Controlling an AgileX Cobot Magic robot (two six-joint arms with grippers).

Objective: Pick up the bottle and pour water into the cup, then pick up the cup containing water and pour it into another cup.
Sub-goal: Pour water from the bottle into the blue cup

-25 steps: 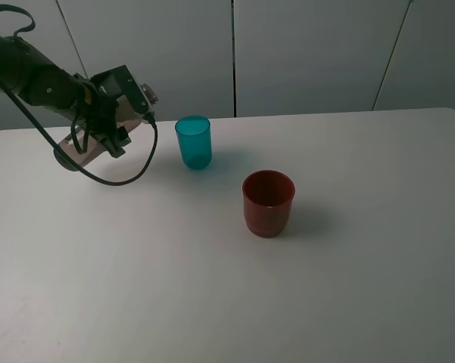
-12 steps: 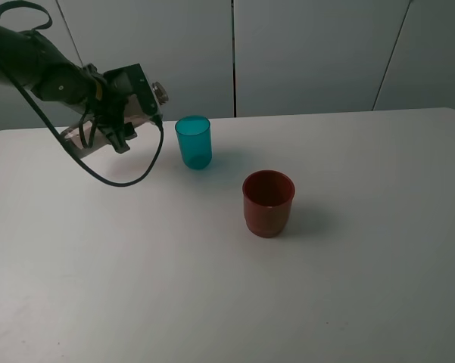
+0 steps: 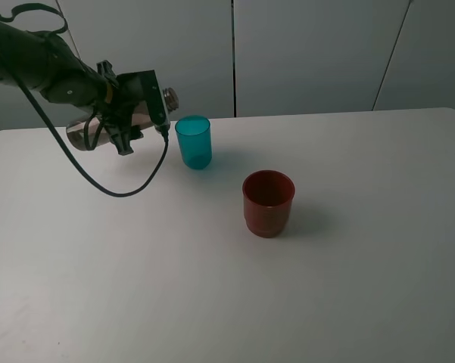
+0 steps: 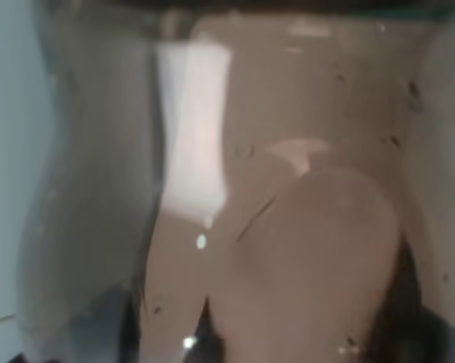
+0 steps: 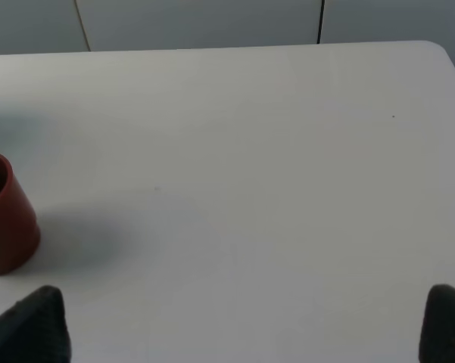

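Note:
My left gripper [image 3: 130,112] is shut on the bottle [image 3: 168,97] and holds it in the air, tilted almost level. The bottle's open neck points right, just up and left of the rim of the teal cup [image 3: 193,141]. The bottle's tinted wall fills the left wrist view [image 4: 288,227]. The teal cup stands upright on the white table [image 3: 212,302]. The dark red cup [image 3: 268,203] stands in front of it to the right and also shows in the right wrist view [image 5: 4,219]. My right gripper [image 5: 238,329] is open and empty over bare table.
A black cable [image 3: 113,185] loops down from the left arm toward the table. Grey wall panels [image 3: 310,53] stand behind the table's far edge. The right table corner [image 5: 439,49] shows in the right wrist view.
My left arm has lifted the bottle and carried it right, tipping it further toward level. Its neck is now close to the teal cup's rim. The cups have not moved.

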